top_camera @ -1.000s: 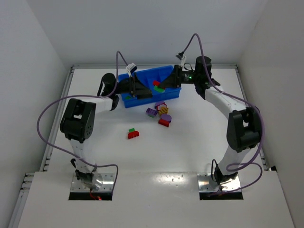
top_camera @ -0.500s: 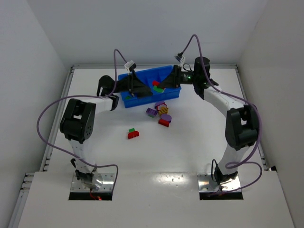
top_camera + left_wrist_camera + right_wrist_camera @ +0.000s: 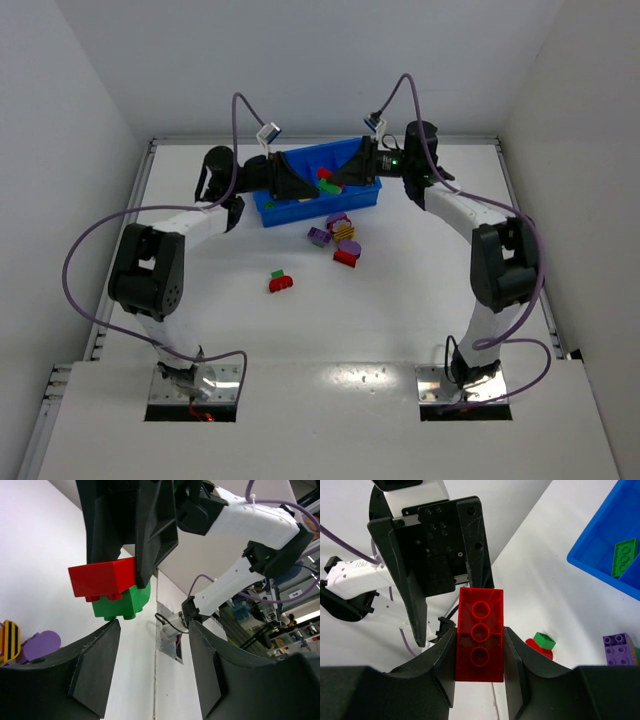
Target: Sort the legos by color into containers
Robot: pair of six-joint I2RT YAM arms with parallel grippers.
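My right gripper [image 3: 480, 647] is shut on a red brick [image 3: 480, 632] and holds it above the blue tray [image 3: 364, 192]. In the left wrist view the red brick [image 3: 102, 577] has a green brick [image 3: 124, 602] stuck under it. My left gripper [image 3: 150, 667] is open and empty. It faces the held bricks from close by without touching them. In the top view both grippers, left [image 3: 298, 186] and right [image 3: 340, 178], meet over the tray. A green brick [image 3: 624, 556] lies in a tray compartment.
Loose legos lie on the table in front of the tray: purple [image 3: 319, 237], yellow striped [image 3: 345, 231], red [image 3: 345, 258], and a red-and-green piece [image 3: 280, 281] nearer the arms. White walls enclose the table on three sides.
The left arm's wrist and elbow have swung left, its gripper staying open by the tray. The right gripper still holds the red and green bricks, shifted slightly left.
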